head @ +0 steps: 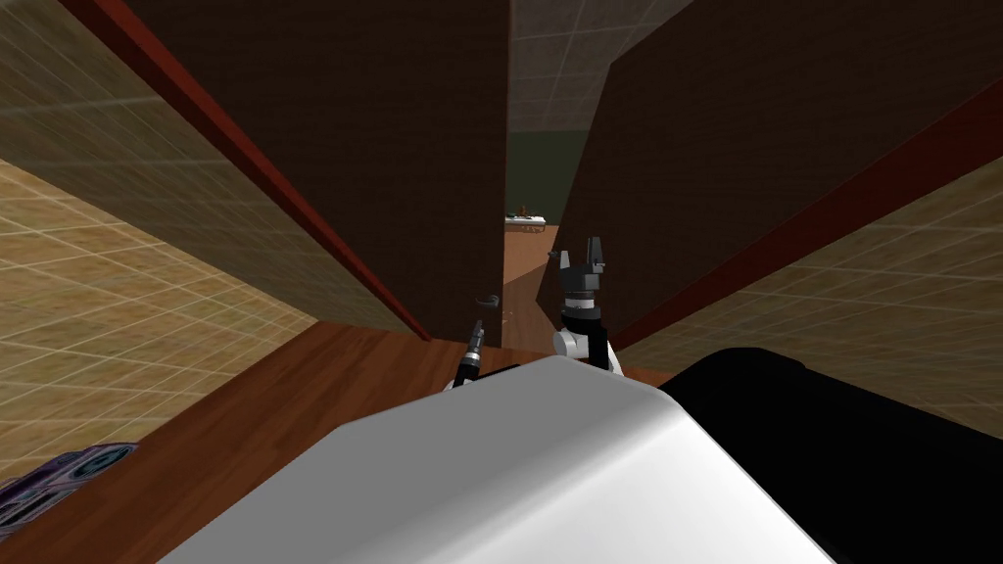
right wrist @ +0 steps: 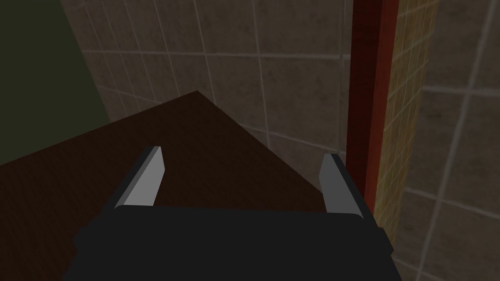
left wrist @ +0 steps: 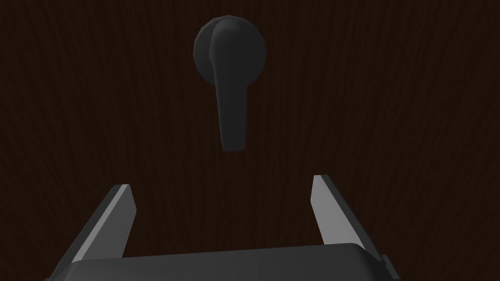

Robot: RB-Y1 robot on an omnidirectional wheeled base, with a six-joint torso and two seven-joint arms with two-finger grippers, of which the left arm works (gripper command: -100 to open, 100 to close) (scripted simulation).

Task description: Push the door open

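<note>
While the left gripper (left wrist: pixel 222 188) faces the dark brown door (left wrist: pixel 390 122) with its two fingers spread wide and holding nothing, we note the dark lever handle (left wrist: pixel 229 83) just beyond the fingertips, apart from them. From the head view, we see that door's edge standing beside a second dark brown panel (head: pixel 705 147), with a narrow gap between them through which a wooden floor (head: pixel 524 274) and a distant table (head: pixel 525 220) show. The right gripper (head: pixel 593 247) is raised before that gap, near the second panel, its fingers likewise wide apart and empty.
</note>
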